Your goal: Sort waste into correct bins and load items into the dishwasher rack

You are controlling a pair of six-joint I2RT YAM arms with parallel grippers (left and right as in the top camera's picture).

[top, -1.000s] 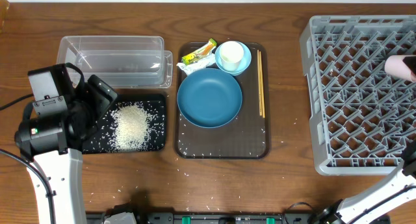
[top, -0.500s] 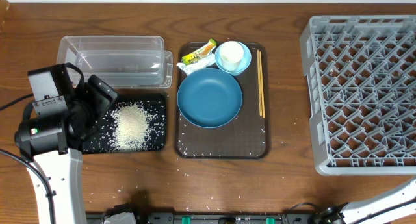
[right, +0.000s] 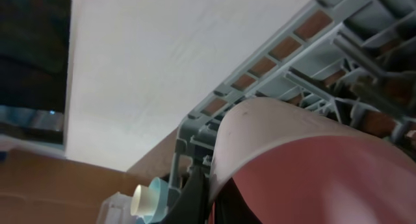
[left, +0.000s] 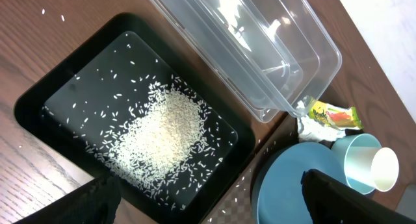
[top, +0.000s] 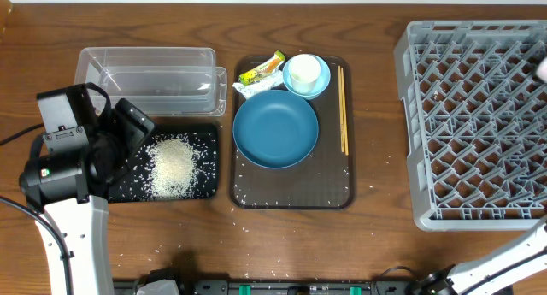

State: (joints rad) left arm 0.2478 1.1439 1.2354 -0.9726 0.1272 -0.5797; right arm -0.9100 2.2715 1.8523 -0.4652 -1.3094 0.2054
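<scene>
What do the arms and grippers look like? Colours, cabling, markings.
The left arm is a white tube with black joint housings, a small green light and a black cable; its fingers are black. The right arm shows the same white tube.

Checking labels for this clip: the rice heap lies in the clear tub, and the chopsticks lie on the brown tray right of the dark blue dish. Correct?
Not quite. The rice heap lies in the black tray, not the clear tub, as the overhead view shows. The chopsticks do lie on the brown tray, right of the dark blue dish.
</scene>
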